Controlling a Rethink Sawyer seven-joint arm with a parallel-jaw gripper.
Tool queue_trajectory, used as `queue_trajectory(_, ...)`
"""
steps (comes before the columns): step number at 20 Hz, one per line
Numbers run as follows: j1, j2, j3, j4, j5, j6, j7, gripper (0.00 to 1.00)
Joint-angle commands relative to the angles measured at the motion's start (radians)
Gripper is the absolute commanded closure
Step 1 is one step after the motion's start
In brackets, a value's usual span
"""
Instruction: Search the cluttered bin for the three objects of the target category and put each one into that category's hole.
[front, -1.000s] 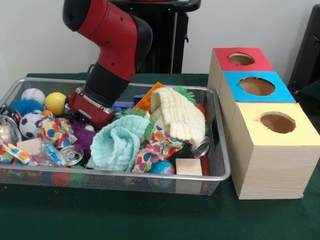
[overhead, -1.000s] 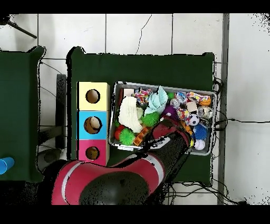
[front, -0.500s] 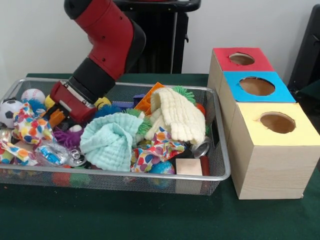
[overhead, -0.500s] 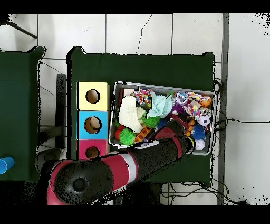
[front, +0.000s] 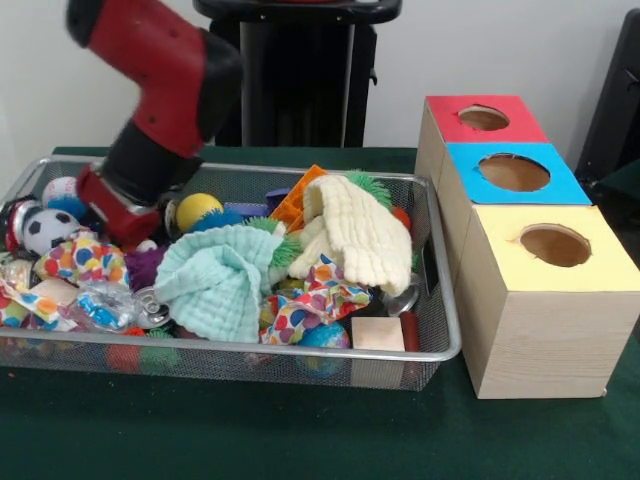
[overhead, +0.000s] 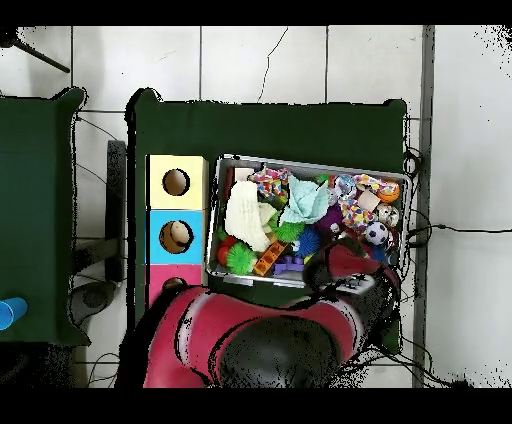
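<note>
The cluttered bin (front: 250, 350) is a wide silver wire basket on the green table, full of balls, cloths, cans and blocks; it also shows in the overhead view (overhead: 300, 162). My gripper (front: 113, 222) is low at the bin's left end, its tip sunk among the clutter beside a soccer ball (front: 45, 230) and a polka-dot cloth (front: 85, 258). In the overhead view the gripper (overhead: 350, 268) covers the bin's lower right part. Three boxes stand beside the bin, with holes in red (front: 485, 119), blue (front: 513, 172) and yellow (front: 553, 245) tops.
A mint cloth (front: 215, 280), a cream cloth (front: 360, 230), a yellow ball (front: 197, 210), a wooden block (front: 378, 333) and a can (front: 405, 297) lie in the bin. The robot's black pedestal (front: 300, 70) stands behind it. A second green table (overhead: 35, 210) stands beyond the boxes.
The arm has swept across the bin toward the front view's left end. The mint cloth shifted left with it, and the yellow ball and soccer ball were pushed to new spots.
</note>
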Motion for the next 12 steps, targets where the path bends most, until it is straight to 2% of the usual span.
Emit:
queue_trajectory(1, -0.364, -0.219, 0.672, 0.106, -0.116, 0.628, -0.278, 0.0)
queue_trajectory(3, -0.37, -0.228, 0.683, 0.105, -0.096, 0.686, -0.302, 0.0)
queue_trajectory(7, -0.426, -0.249, 0.755, 0.141, -0.036, 0.827, -0.3, 0.0)
queue_trajectory(12, -0.48, -0.269, 0.818, 0.178, -0.045, 0.847, -0.308, 0.0)
